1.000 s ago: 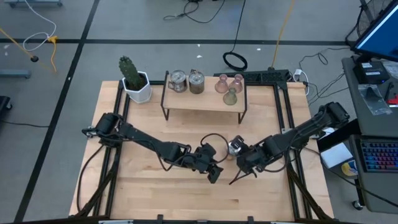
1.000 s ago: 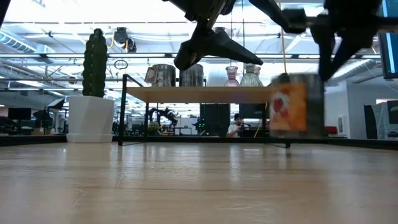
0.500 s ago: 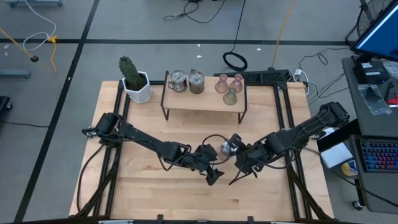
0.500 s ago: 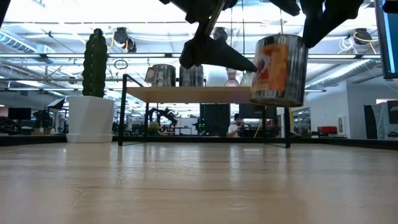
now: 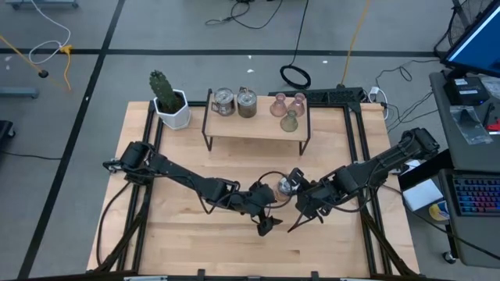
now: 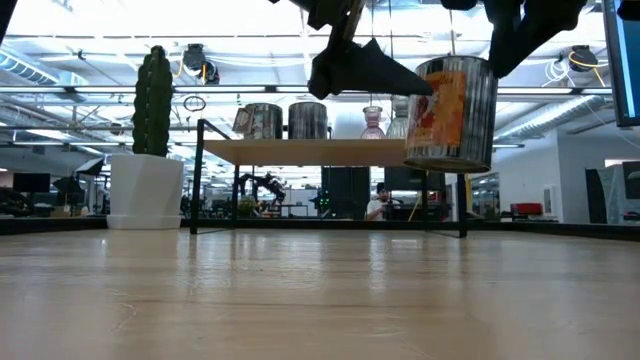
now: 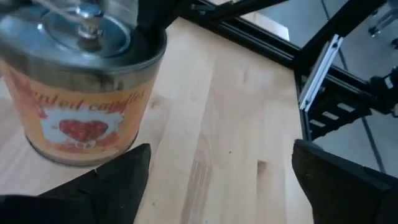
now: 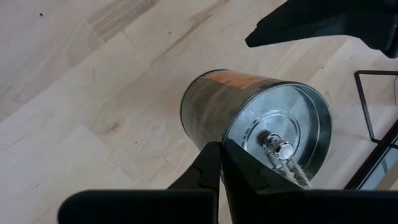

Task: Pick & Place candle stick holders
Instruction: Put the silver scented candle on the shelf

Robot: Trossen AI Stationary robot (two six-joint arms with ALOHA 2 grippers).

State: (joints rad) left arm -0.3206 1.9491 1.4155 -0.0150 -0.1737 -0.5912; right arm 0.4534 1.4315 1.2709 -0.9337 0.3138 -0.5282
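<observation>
Obs. from beside the table. Right gripper point(image 8: 219, 163) has its fingers clenched on the rim of a silver metal holder point(image 6: 450, 112), the one with the orange label and red heart. From table height the tin hangs clear of the table point(image 5: 195, 234), slightly tilted, carried by its rim alone. My reading: the rim pinch is used because the tin body looks too wide for these fingers to span, and it keeps the open top (with the small knob inside) facing up.

Left gripper point(image 7: 217, 180) is released, its two fingers spread wide, with only bare wood between them. It sits just beside the hanging tin, on its left, touching nothing that I can see. Its wrist camera looks straight at the label, so it seems posed either to receive the tin or simply to stay out of the way (cannot tell which).

The other five holders stand on the small raised shelf point(image 5: 254, 127) at the far side: two silver tins point(image 5: 234, 102) on its left half, two pinkish flasks point(image 5: 287, 103) and one olive-green flask point(image 5: 290, 120) on its right half. White pot with cactus point(image 5: 169, 101) stands left of the shelf, on the table.

Judgement: the shelf looks like the gathering place, and this is the last holder not on it.
</observation>
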